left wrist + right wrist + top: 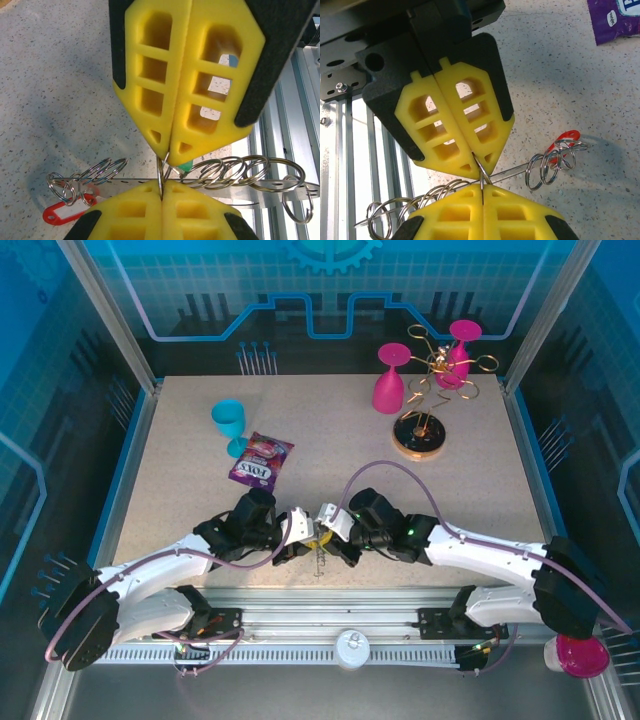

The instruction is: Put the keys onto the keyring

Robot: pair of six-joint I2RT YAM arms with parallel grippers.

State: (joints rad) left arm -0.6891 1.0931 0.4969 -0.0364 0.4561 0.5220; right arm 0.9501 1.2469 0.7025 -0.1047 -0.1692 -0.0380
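Both grippers meet nose to nose near the front edge of the table, so take this threading step slow. Left gripper & right gripper are each fully closed, pads flat together w/ no gap, and both pinch the same thin wire ring. That ring prob. belongs to the key w/ the green tag, which peeks out just beside the right tips, but you can't confirm it from here. The keyring, a flat grey strip, runs across right behind the pinch w/ wire loops strung along it. The red tag hangs at one end, touching the loops. The strip hangs above the table.

Tips: use one gripper as a fixed anchor & rotate only the other. Feed the ring along the strip, don't pull the arms apart. The wire is thin & may slip or spring free, so watch for snags on the loose loops.
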